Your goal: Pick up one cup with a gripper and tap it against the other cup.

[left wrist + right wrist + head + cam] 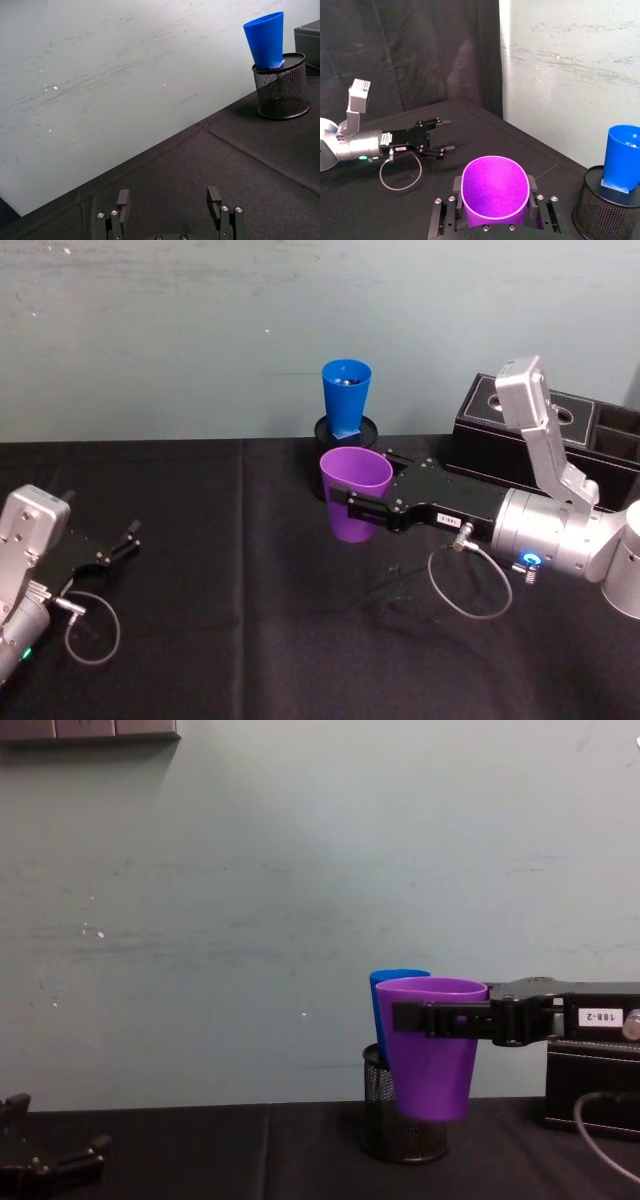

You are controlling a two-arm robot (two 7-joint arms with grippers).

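My right gripper (352, 510) pinches the purple cup (354, 492) upright between its jaws, lifted near the blue cup (346, 396); my left gripper (122, 543) rests spread.

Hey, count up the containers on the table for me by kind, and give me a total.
Cups: 2, the purple cup held off the table by the right gripper, and the blue cup standing on the upturned pen holder
Mesh pen holders: 1
Black boxes: 1
Total: 4
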